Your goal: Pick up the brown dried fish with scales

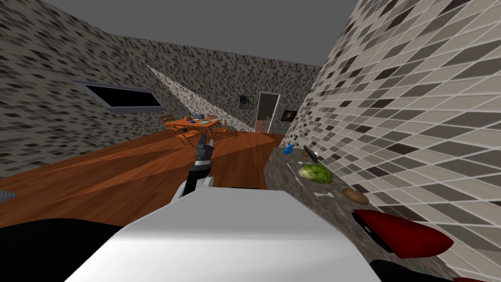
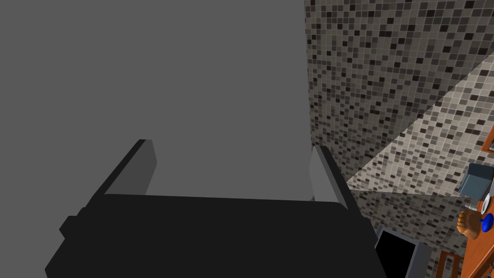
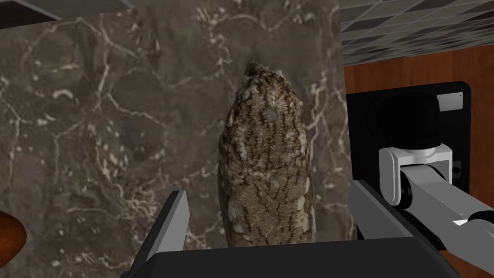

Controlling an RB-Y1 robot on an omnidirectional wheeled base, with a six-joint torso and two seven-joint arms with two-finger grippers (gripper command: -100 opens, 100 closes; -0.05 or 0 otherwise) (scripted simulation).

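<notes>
The brown dried fish [image 3: 264, 164], mottled and scaly, lies flat on a dark marbled counter [image 3: 96, 145], close to the counter's edge. My right gripper [image 3: 267, 190] hangs over it, open, with one finger on each side of the fish's near end and a gap to both. My left arm is raised in front of me over the floor, and its gripper [image 1: 201, 141] points up; its fingers [image 2: 144, 164] stand open with nothing between them.
Along the tiled wall on my right, the counter [image 1: 284, 176] carries a green lettuce [image 1: 315, 173], a brown lump [image 1: 355, 196], a blue bottle [image 1: 289, 147], a dark tool [image 1: 311, 153] and a red object [image 1: 401, 234]. A wooden dining table [image 1: 193, 123] stands far off.
</notes>
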